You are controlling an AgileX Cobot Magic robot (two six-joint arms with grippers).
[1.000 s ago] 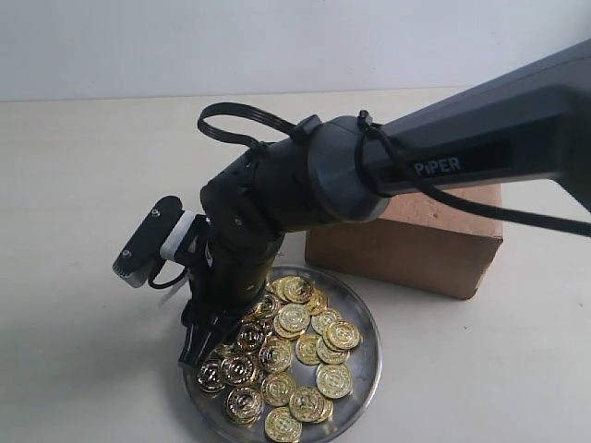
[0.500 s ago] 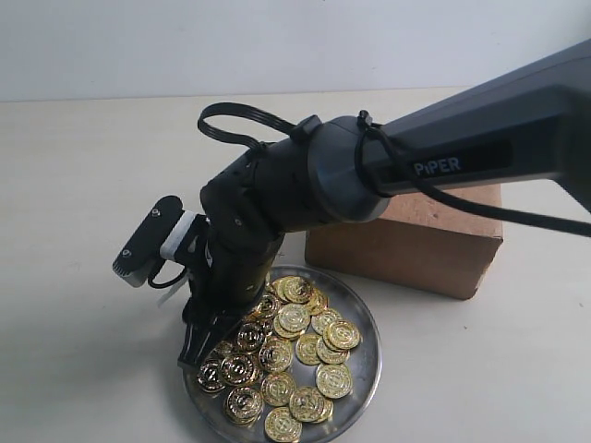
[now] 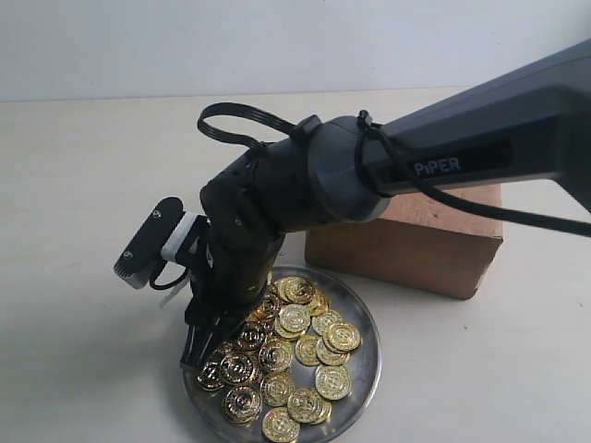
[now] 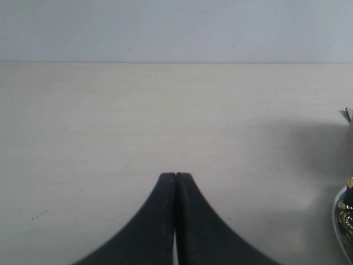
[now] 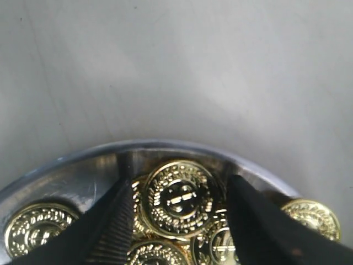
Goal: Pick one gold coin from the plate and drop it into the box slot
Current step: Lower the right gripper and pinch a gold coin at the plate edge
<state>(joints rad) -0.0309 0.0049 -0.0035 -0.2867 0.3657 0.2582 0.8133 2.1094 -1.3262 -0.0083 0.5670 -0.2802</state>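
Note:
The silver plate [image 3: 370, 355] lies in front of the brown box [image 3: 406, 245] and holds several gold coins [image 3: 294, 318]. The arm hides the slot and part of the box's top. My right gripper [image 3: 196, 355] points down into the plate's left edge. In the right wrist view it [image 5: 179, 187] is open, with its fingers on either side of one gold coin [image 5: 177, 197] that lies on other coins near the plate's rim [image 5: 71, 165]. My left gripper [image 4: 175, 175] is shut with nothing in it, over bare table, and the plate's edge [image 4: 343, 212] is just off to one side.
The pale table [image 3: 83, 166] stretches left of and behind the plate. The right arm's dark body [image 3: 305, 189] and cable loop hang over the box's left end. The wrist camera housing [image 3: 148, 242] sticks out left of the gripper.
Almost nothing has changed. The right gripper has shifted only a hair at the plate's left edge, and the coins lie as before.

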